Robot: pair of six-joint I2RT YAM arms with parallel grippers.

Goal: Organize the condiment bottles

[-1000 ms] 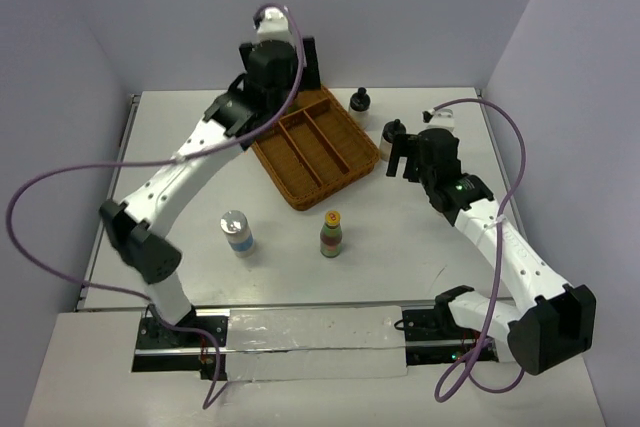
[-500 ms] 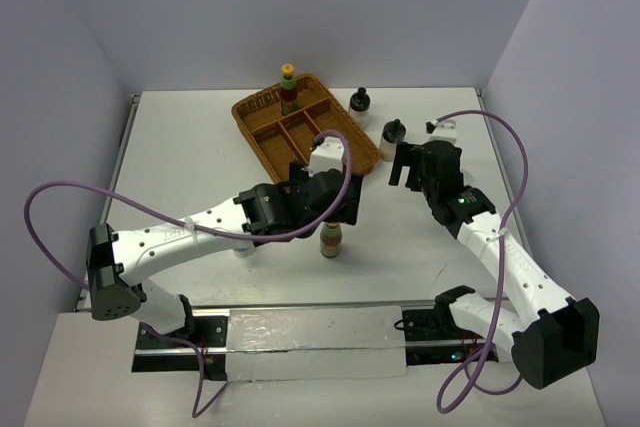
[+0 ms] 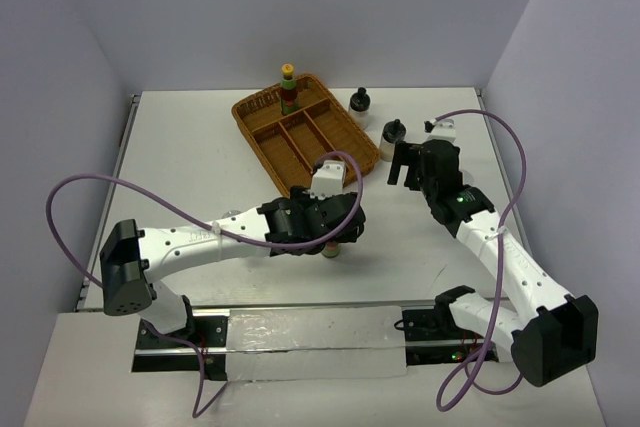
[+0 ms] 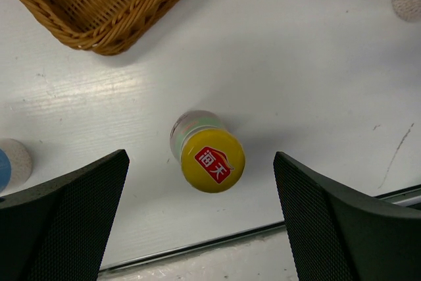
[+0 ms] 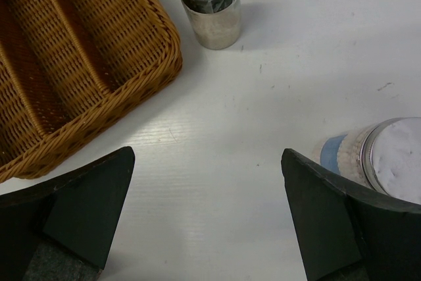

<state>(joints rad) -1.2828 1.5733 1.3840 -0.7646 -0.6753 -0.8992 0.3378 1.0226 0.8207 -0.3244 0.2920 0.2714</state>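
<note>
Only 1 yellow-capped bottle (image 3: pixel 288 87) stands in the far corner of the basket (image 3: pixel 310 142); others wait on the tabletop (image 3: pixel 200 147), left claw (image 3: pixel 338 219) wide over the 2nd yellow bottle (image 4: pixel 212 160), right claw (image 5: pixel 207 156) wide near a black-capped bottle (image 5: pixel 209 4).

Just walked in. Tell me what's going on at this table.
Two robot arms are sorting condiment bottles into a wicker basket. The first yellow-capped bottle already stands at the basket's far end. The left pincer hovers open over the second yellow-capped bottle, which stands on the table, not yet gripped. The right pincer is open too, above bare table between a black-capped bottle and a blue-labelled white bottle, holding nothing.
</note>
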